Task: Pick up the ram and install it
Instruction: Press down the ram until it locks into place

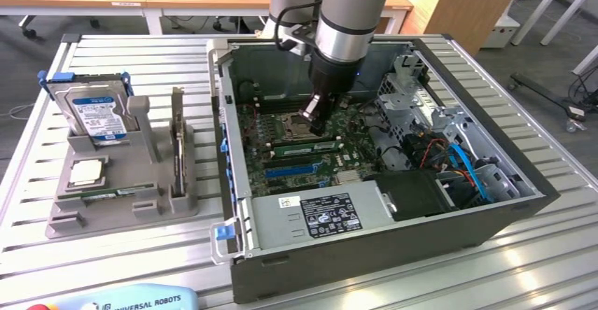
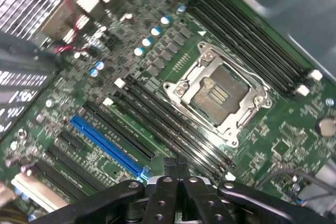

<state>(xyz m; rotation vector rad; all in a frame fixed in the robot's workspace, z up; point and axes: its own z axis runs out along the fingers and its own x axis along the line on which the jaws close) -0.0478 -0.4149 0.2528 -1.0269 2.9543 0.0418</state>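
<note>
- Pincer (image 1: 316, 129) has its jaws together, low over the motherboard (image 1: 280, 124), beside the processor socket (image 2: 218, 94).
- Ram (image 1: 304, 144) sits in its slot, near the blue slot (image 2: 107, 147).

Open-topped computer case (image 1: 245, 215); drive cage (image 1: 421, 107) and cables (image 1: 467, 166) crowding motherboard (image 1: 351, 159).

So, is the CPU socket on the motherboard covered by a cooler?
No, the CPU socket lies bare, its metal frame and centre plainly exposed.

I see a slatted metal table (image 1: 523, 254). The open PC case (image 1: 374, 254) sits on it under the gripper (image 1: 316, 124); a grey holder (image 1: 122, 208) stands well off toward the exterior view's left.
</note>
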